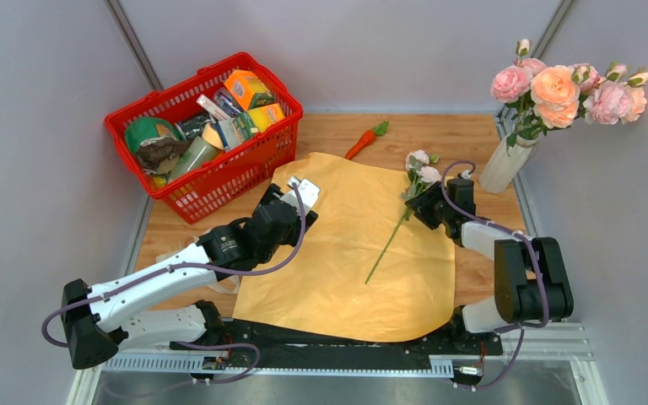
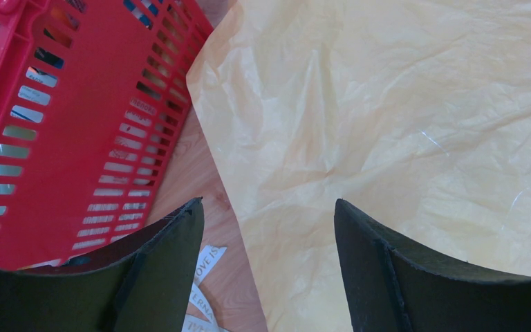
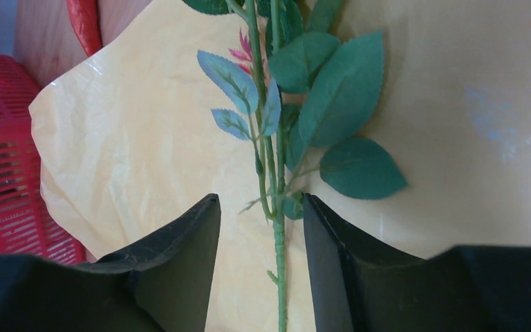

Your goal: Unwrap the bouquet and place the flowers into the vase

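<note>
Wooden counter point(image 1: 337, 131), seen from above. Tan-yellow wrapping paper point(image 1: 329, 253) lies spread flat across its middle, reaching the near edge. A red basket point(image 1: 228, 177) stands at the far left corner, a toy carrot point(image 1: 363, 143) near the far edge, and a white vase point(image 1: 504, 164) at the far right corner.

Two-arm rig. The left arm point(image 1: 160, 278) and right arm point(image 1: 515, 270) alternate white link shells with bulky black joint housings. A thin grey-purple cable point(image 1: 303, 224) loops loosely along each arm. Both bases are bolted to a black plate point(image 1: 346, 350) fronted by a slotted pale-grey rail point(image 1: 304, 364). The left hand point(image 2: 269, 204) and right hand point(image 3: 259, 200) each have two matte black fingers, broad at the root and tapering to a blunt corner tip.
</note>
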Robot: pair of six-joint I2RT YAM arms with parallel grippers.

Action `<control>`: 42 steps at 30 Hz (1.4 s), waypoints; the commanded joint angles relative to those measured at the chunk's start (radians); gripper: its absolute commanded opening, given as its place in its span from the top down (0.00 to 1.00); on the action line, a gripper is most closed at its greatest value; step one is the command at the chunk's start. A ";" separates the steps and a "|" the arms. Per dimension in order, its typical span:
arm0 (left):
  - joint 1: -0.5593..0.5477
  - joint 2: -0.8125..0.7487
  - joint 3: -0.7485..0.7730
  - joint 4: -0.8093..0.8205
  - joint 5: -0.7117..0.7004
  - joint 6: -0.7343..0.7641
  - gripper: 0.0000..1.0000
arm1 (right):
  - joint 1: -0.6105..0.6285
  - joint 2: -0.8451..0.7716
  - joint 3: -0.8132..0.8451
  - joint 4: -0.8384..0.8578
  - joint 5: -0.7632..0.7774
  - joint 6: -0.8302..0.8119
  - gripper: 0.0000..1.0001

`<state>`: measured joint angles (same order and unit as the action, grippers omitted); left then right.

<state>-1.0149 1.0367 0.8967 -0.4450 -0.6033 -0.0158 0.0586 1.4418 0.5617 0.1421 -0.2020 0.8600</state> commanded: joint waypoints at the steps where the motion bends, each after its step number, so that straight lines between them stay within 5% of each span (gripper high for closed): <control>1: -0.004 -0.021 0.024 0.019 0.005 0.014 0.23 | 0.027 0.052 0.064 0.057 0.056 -0.001 0.50; 17: -0.004 -0.021 0.022 0.019 -0.004 0.014 0.23 | 0.098 0.184 0.182 -0.067 0.245 -0.018 0.62; 22: -0.004 -0.027 0.024 0.020 -0.007 0.016 0.23 | 0.104 0.181 0.207 -0.079 0.279 -0.047 0.81; 28: -0.004 -0.027 0.024 0.022 -0.007 0.014 0.23 | 0.106 0.086 0.250 -0.072 0.260 -0.098 1.00; 42: -0.004 -0.023 0.022 0.025 -0.006 0.014 0.23 | 0.135 -0.305 0.190 0.088 0.170 -0.299 1.00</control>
<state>-1.0149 1.0279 0.8967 -0.4450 -0.6048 -0.0158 0.1879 1.2335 0.7628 0.1131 0.0254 0.6548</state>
